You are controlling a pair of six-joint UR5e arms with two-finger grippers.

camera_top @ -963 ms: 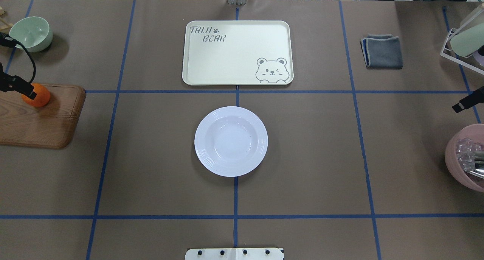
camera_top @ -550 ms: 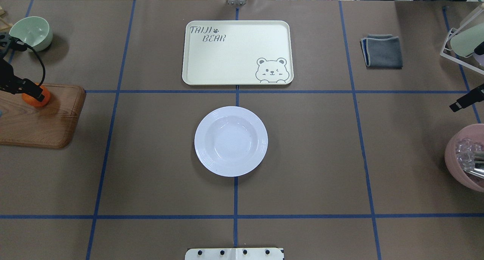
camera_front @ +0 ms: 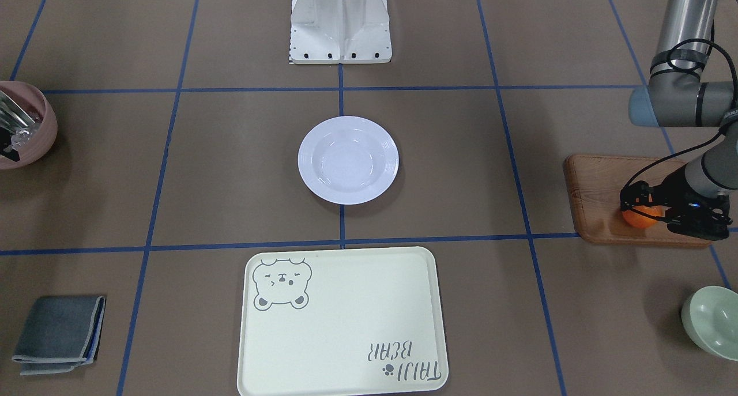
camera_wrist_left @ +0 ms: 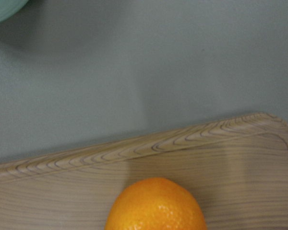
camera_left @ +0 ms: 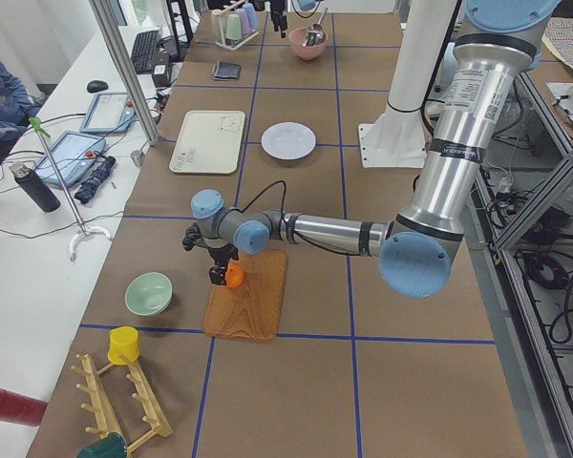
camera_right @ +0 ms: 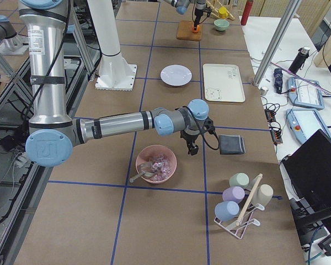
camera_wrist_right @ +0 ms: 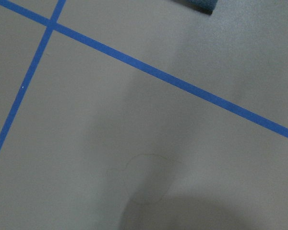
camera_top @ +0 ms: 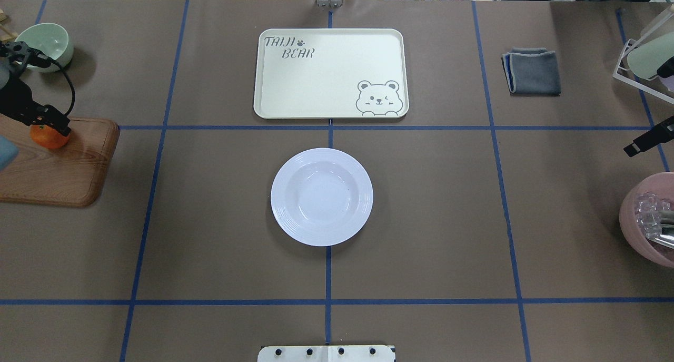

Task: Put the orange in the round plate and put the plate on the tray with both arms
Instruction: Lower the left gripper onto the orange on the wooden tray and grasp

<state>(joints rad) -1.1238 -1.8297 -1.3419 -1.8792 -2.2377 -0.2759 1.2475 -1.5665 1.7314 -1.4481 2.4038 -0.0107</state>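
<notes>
Pick-up is judged in hand: the orange, on the wooden board well left of the round plate, is overhung by the left gripper, its jaws open, so closure, lift and carriage to the plate are called for.

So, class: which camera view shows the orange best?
The left wrist-mounted view: the orange sits large on the wooden board, peel texture clear, though its lower part is cropped. Overhead and front-facing views show it small, partly covered by the left gripper; side views show a speck; right wrist none.
</notes>
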